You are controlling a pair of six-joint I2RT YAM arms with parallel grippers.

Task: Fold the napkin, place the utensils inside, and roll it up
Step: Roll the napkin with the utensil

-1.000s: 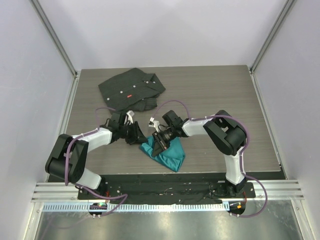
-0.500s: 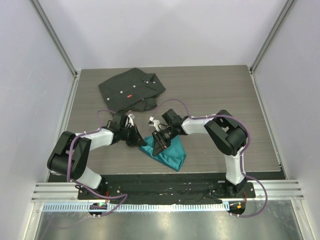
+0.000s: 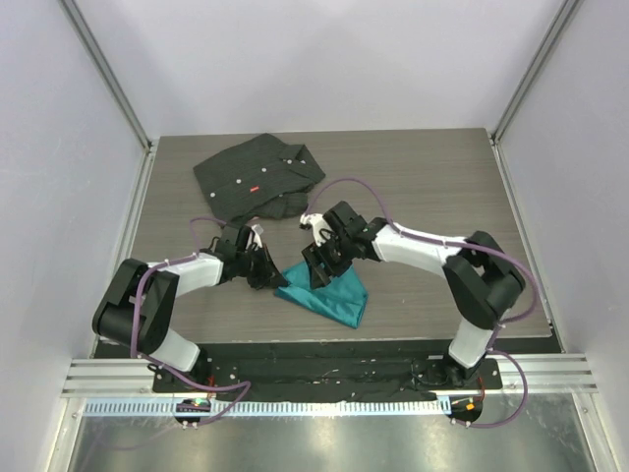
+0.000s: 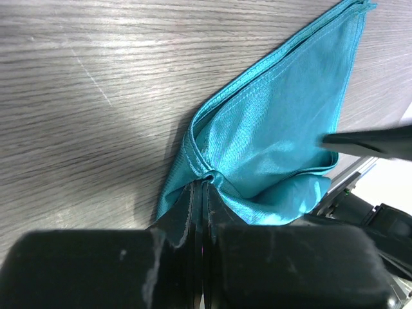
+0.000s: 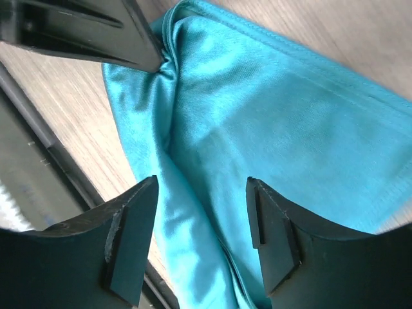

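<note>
From the overhead view, the teal napkin (image 3: pixel 332 295) lies folded into a rough triangle close to the near edge of the grey wood-grain table (image 3: pixel 432 177), about midway between its left and right edges. The left gripper (image 3: pixel 267 276) reaches in low from the left and meets the napkin's left corner. The right gripper (image 3: pixel 318 268) comes in from the right and hangs over the napkin's far edge. A black buttoned shirt (image 3: pixel 257 180) with a small red tag lies crumpled toward the far left corner, well apart from the napkin. No fork can be made out here.

In the left wrist view, the left gripper (image 4: pixel 203 188) has its jaws clenched together on a bunched fold at the napkin's (image 4: pixel 277 138) corner, the cloth puckering where they pinch it. The rest of the napkin spreads away flat on the table (image 4: pixel 84 90), its stitched hem visible along the edge. One dark finger of the right gripper (image 4: pixel 370 143) pokes in from the right above the cloth.

In the right wrist view, the right gripper (image 5: pixel 203 228) has its jaws spread wide and released, with nothing between them, hanging just over the shiny napkin (image 5: pixel 283 122). The tip of the left gripper (image 5: pixel 96 32) pinches the cloth's gathered corner at the upper left. Bare table (image 5: pixel 373 32) shows beyond the hem.
</note>
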